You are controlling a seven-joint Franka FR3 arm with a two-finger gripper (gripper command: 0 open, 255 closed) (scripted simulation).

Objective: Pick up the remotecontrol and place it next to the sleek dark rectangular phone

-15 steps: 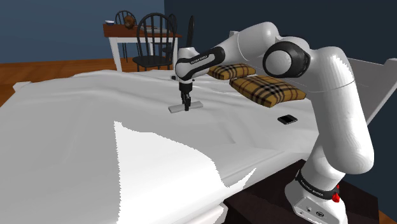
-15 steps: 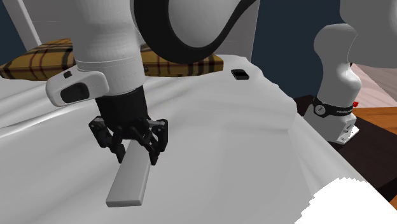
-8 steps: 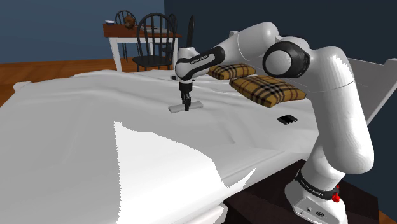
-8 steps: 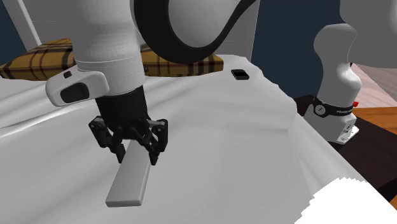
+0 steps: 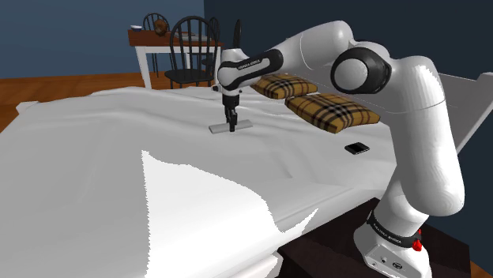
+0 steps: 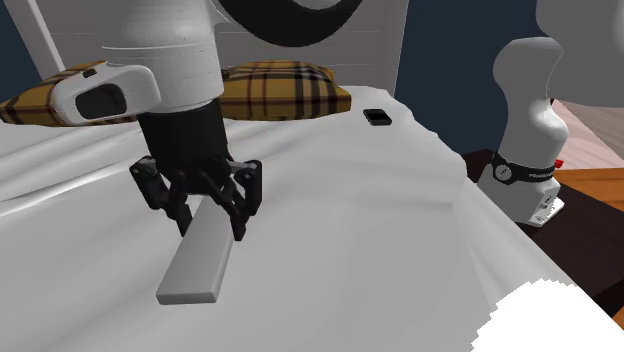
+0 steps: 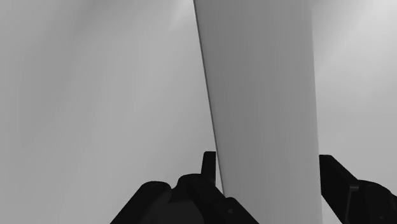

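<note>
A white robot arm [image 5: 395, 103] with dark joints reaches from its dark box stand [image 5: 332, 254] out over a wide bed covered by a rumpled white sheet [image 5: 118, 158]. Its all-black 2-finger hand [image 5: 231, 123] points straight down at the sheet. The hand is closed part-way around a flat, plain grey rectangular remote control [image 5: 230, 125], 1 finger against each long edge.

In the second exterior view the hand [image 6: 210, 215] clasps the remote control [image 6: 195, 268] around its middle, and the near half of the bar sticks out towards the camera. It cannot be told whether the bar clears the sheet. In the wrist view the remote control [image 7: 264, 108] runs away from the hand [image 7: 270, 188] between the 2 black fingers [image 7: 208, 167].

A small, dark, flat rectangular phone [image 5: 358, 148] lies on the sheet well apart from the remote control, near the bed's edge by the stand. 2 yellow plaid pillows [image 5: 332, 110] lie beyond the phone.

Past the bed, dark wooden chairs [image 5: 190, 51] stand by a white table with a brown top [image 5: 150, 38] on a wooden floor [image 5: 47, 83].
</note>
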